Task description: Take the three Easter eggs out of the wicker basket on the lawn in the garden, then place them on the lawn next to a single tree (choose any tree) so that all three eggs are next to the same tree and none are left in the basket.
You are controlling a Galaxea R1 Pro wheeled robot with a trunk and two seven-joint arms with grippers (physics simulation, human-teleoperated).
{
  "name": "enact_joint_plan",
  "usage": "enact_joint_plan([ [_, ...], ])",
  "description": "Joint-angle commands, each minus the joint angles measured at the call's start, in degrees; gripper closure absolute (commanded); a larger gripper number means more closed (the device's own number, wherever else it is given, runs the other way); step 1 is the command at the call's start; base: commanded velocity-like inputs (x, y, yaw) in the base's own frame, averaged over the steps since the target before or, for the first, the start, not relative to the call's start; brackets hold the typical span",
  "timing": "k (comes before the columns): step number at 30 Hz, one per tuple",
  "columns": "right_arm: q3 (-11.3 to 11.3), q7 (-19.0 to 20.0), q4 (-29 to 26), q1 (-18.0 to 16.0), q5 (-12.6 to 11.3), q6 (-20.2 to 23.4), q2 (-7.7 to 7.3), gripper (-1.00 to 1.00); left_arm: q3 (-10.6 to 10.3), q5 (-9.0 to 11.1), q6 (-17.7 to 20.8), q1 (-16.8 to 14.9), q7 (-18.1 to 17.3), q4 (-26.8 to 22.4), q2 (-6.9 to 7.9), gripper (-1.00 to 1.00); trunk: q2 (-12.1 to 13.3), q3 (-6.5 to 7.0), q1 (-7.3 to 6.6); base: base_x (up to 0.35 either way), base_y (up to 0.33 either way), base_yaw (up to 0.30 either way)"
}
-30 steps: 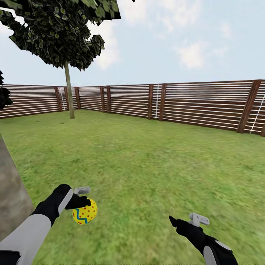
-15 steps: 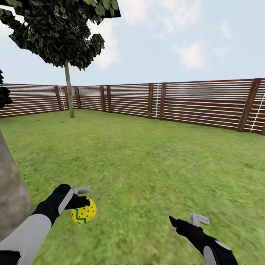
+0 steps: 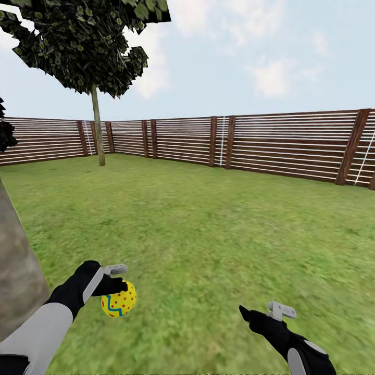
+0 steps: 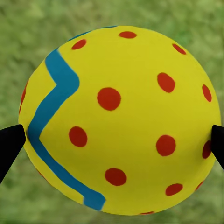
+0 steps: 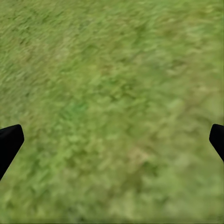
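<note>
Smooth matt egg point(image 4: 121, 116), slatted wooden fence point(image 3: 291, 148)

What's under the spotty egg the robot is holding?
Grass. The egg sits in the left claw above the lawn, with green showing all round it. The patch right beneath is hidden by the egg itself.

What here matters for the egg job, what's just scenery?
Job: egg held in left pincer; lawn; near tree trunk at left.
Scenery: wooden fence; far tree; right pincer, open and empty over grass.
</note>
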Motion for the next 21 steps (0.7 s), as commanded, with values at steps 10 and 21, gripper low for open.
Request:
enact_joint_plan([
  [10, -0.2, 0.4, 0.0, 0.0, 0.1, 0.3, 0.07, -1.0, -0.3, 0.1, -0.1, 0.0, 0.0, 0.0, 0.08, 1.0, -1.7, -2.11, 1.03, 0.0, 0.0, 0.0],
  [21, -0.2, 0.4, 0.0, 0.0, 0.1, 0.3, 0.07, -1.0, -0.3, 0.0, -1.1, 0.0, 0.0, 0.0, 0.08, 1.0, -1.9, -4.55, 1.31, 0.0, 0.0, 0.0],
])
